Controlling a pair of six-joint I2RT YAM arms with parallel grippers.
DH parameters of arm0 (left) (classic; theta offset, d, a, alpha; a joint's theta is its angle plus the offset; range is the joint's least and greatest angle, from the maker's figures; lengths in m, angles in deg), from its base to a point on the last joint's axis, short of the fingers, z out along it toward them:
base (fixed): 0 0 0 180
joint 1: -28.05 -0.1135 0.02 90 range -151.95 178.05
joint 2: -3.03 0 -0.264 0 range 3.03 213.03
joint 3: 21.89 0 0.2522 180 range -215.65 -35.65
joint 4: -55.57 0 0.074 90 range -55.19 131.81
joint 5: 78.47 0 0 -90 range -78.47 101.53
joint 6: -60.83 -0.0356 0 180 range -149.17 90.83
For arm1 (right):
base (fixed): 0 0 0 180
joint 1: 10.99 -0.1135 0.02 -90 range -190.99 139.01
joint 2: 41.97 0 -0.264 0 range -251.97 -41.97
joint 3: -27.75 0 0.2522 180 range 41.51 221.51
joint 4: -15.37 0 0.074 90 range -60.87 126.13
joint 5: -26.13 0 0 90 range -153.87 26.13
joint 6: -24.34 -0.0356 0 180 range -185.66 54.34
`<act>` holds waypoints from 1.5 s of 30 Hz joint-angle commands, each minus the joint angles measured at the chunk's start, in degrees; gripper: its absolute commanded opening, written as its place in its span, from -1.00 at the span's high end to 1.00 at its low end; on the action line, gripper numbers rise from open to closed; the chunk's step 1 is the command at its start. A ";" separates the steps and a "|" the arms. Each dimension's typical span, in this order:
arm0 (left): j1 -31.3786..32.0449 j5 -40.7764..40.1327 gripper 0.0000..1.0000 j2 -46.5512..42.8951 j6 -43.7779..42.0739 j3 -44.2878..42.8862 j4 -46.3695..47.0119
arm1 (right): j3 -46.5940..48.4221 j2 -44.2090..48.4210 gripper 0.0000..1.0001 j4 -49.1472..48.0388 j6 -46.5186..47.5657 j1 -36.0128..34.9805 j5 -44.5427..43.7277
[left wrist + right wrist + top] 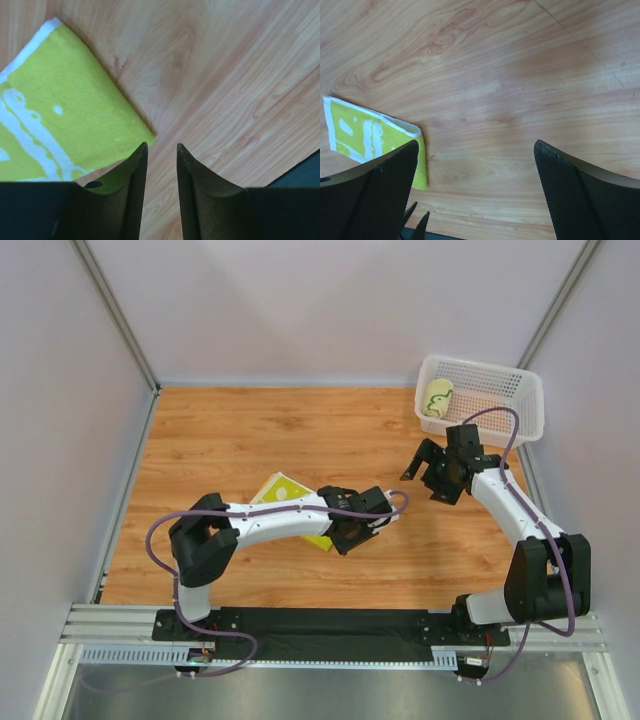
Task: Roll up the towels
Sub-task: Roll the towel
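A folded towel (279, 489), lime-green with white prints, lies flat on the wooden table, partly hidden under my left arm. In the left wrist view the towel (60, 110) fills the left side, its corner just beside my left fingertip. My left gripper (350, 537) (161, 145) hovers at that corner, open by a narrow gap with only bare wood between the jaws. My right gripper (432, 478) (475, 145) stands wide open and empty over bare wood to the right of the towel (365, 132). A second towel (437, 397), rolled up, lies in the basket.
A white perforated basket (520, 375) stands at the back right corner of the table (250, 430). Grey walls with metal posts close in the left, back and right sides. The arms' black base rail runs along the near edge.
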State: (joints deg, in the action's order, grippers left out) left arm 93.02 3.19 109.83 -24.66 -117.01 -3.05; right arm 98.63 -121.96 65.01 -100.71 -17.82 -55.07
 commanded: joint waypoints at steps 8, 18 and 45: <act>-0.28 -7.39 -0.02 0.07 7.17 2.78 -1.38 | -0.43 1.59 -0.96 2.09 3.05 -0.11 -0.62; -0.28 -6.34 0.00 0.42 9.46 11.14 5.83 | 1.06 1.06 -0.96 3.67 4.72 -0.11 0.34; 1.92 -11.00 -0.01 0.95 8.67 7.53 5.66 | 1.67 1.24 -0.96 4.99 5.60 -0.11 2.10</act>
State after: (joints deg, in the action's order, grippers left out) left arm 94.72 -8.41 109.59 -15.57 -108.29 1.13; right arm 98.52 -121.48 69.84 -95.81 -17.82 -53.71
